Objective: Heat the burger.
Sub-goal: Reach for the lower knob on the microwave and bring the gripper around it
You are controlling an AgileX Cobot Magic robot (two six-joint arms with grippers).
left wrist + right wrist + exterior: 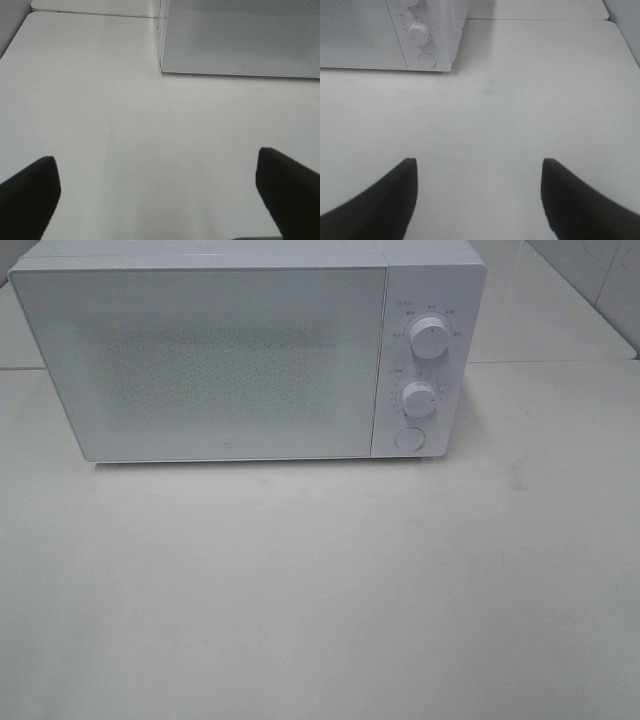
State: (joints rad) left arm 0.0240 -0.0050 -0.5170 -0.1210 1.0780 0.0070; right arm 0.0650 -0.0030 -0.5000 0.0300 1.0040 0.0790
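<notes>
A white microwave [230, 360] stands with its door shut at the far side of a white table [320, 590]. On its right panel, an upper knob [429, 337] and a lower knob [419, 398] sit above a round button [409, 438].

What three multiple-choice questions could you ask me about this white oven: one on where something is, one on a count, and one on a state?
1. Where on the microwave is the control panel?
A. At the left end of the front
B. On top
C. At the right end of the front

2. How many dials sit above the round button?
A. One
B. Two
C. Four

3. How is the door?
A. Shut
B. Wide open
C. Taken off

Answers: C, as the dials and button stand at the right end of the front. B, as one dial sits above the other. A, as the door lies flush with the front.
</notes>
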